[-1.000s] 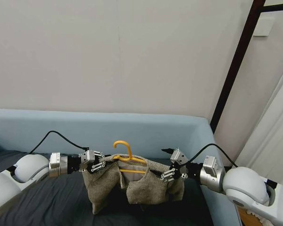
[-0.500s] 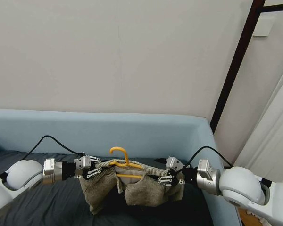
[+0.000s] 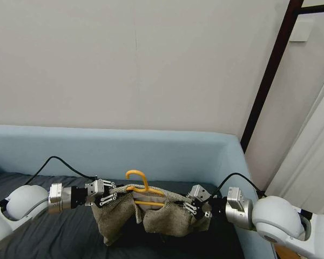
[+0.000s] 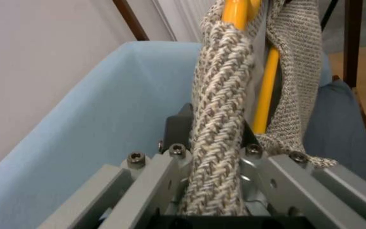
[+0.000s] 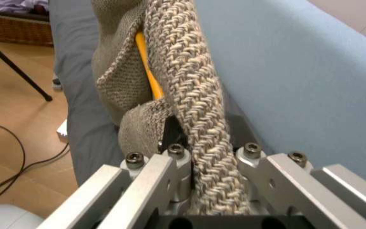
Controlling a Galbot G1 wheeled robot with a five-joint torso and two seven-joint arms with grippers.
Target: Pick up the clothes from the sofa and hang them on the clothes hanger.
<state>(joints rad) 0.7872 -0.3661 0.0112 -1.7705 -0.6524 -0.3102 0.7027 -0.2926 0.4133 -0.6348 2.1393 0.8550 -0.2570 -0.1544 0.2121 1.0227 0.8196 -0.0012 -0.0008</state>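
Over the front part of the sofa (image 3: 233, 162), a grey-beige knitted top (image 3: 167, 218) is held up between the two arms, stretched out sideways. The left claw (image 3: 105, 195) is clamped on the top's left shoulder. In the left wrist view its metal fingers (image 4: 146, 185) pinch the thick braided edge of the knit between them. The right claw (image 3: 195, 204) grips the right shoulder the same way, closed tight on the braided edge.

A yellow hanger (image 3: 138, 176) sits inside the top. Its hook pokes up out of the neck opening midway between the claws, and one yellow bar runs under the knit beside each grip.

The top hangs above the dark grey seat (image 3: 43, 237), nearer the sofa's right end than its left. Whether its lower folds touch the seat cannot be told.

Behind it rises the pale blue backrest (image 3: 167, 148), then a plain light wall (image 3: 124, 65), with a dark door frame (image 3: 267, 81) beyond the sofa's right end.
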